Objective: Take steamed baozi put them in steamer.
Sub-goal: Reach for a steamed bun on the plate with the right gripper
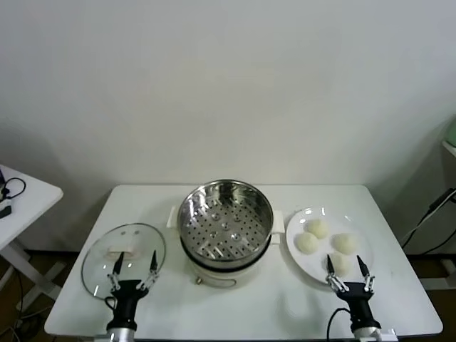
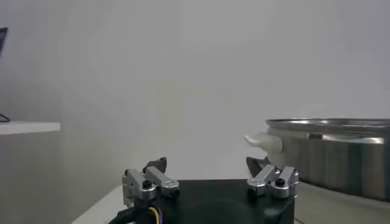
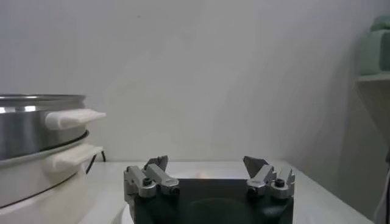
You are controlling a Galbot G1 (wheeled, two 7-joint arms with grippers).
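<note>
The steamer, a shiny steel pot with a perforated tray on a white base, stands mid-table; it also shows in the left wrist view and the right wrist view. Several cream-white baozi lie on a white plate to its right; one more sits partly behind my right gripper. My right gripper is open and empty at the plate's near edge; it also shows in its wrist view. My left gripper is open and empty over the glass lid; its wrist view shows it too.
A round glass lid lies flat on the table left of the steamer. A white side table stands at far left. A cable hangs at far right. The table's front edge is close to both grippers.
</note>
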